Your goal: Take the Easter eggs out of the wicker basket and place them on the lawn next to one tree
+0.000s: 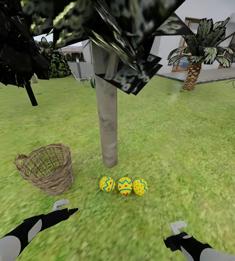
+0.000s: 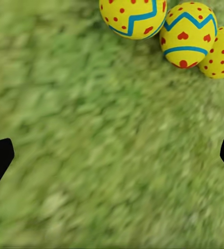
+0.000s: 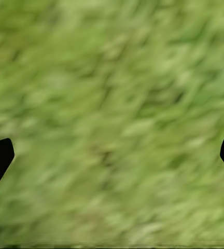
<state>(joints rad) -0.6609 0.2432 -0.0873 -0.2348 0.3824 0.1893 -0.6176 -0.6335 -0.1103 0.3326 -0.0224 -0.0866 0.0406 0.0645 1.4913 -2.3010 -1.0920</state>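
Most of the head view is mottled green lawn, out of which rises the tree's thick pale grey-tan trunk under dark speckled foliage. Beside it on the grass stands the small round brown wicker basket, tilted a little toward the camera; its woven inside looks empty as far as can be seen. Just in front of the trunk's foot lie the three yellow Easter eggs with red dots and blue zigzag bands, in a row, touching or nearly so. Both arms hang low over bare grass: the left gripper is spread wide with nothing between its fingertips, and the right gripper is likewise released and empty. The task looks finished; the risk now is a careless sweep of the left arm, which points toward the eggs, nudging one so it rolls away. The basket's far inner wall and base are partly hidden by its rim.
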